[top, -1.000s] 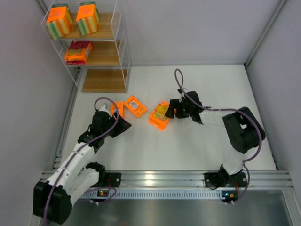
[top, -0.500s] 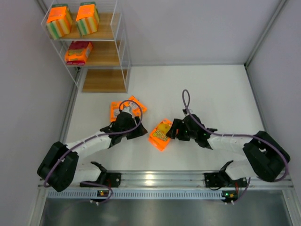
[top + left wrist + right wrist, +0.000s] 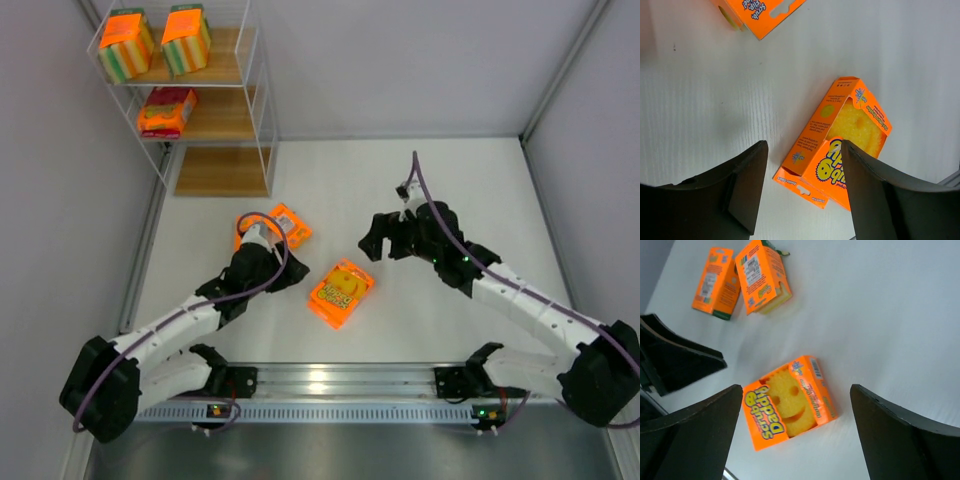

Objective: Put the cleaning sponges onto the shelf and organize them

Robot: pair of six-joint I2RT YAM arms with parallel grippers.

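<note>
Sponge pack (image 3: 341,293) lay flat on the tabletop (image 3: 480,200), just right of my left claw (image 3: 292,277), its long axis slanted across that claw's gap. Both gaped wide and empty. My right claw (image 3: 372,238) hung farther off, so the left looked nearer.

Robotics lab test cell. Bare white table (image 3: 420,190) boxed in by plain grey panel walls (image 3: 400,60). Aluminium rail (image 3: 350,378) along the near edge, with cabled left arm (image 3: 180,320) and right arm (image 3: 530,305) bolted on. Small white wire shelf (image 3: 262,100) in the far left corner.
</note>
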